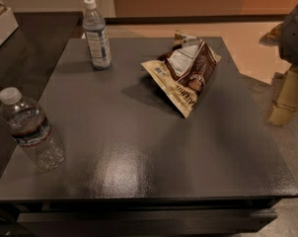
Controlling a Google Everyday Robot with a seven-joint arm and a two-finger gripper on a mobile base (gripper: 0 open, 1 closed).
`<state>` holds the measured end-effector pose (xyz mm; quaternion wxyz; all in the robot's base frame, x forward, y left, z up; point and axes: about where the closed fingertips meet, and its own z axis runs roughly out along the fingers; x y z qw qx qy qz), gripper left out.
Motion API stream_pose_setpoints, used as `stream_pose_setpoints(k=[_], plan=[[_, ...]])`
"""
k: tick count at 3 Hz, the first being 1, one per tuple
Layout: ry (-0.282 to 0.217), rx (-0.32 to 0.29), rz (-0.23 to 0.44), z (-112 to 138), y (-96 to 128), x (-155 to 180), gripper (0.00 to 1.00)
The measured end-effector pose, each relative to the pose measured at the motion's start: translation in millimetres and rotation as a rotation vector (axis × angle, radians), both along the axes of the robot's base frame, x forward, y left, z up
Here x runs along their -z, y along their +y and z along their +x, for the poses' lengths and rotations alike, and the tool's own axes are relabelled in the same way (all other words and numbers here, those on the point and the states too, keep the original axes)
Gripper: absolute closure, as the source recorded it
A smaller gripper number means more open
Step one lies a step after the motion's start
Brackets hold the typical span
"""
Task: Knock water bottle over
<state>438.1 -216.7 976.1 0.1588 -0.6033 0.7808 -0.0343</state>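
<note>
The water bottle (pixel 31 131) is clear crinkly plastic with a white cap and a dark label band with a red stripe. It stands upright near the front left corner of the dark grey table (pixel 154 152). My gripper (pixel 286 98) is a pale tan piece hanging under the grey arm (pixel 294 31) at the right edge of the view. It is off the table's right side, far from the bottle and touching nothing on the table.
A slimmer bottle (pixel 96 34) with a pale white-and-blue label stands upright at the back left. A brown and cream snack bag (pixel 186 72) lies at the back centre. A lower dark surface (pixel 11 73) runs along the table's left side.
</note>
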Motion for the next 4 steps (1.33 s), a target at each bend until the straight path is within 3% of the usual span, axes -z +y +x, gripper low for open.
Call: stream_pose_setpoints(k=[1, 2, 4], plan=[[0.0, 0.0, 0.0, 0.0, 0.0, 0.0, 0.0], [-0.017, -0.038, 0.041, 3.6, 17.9, -3.3, 0.0], [-0.033, -0.15, 0.236, 20.9, 102.7, 7.1, 0.0]])
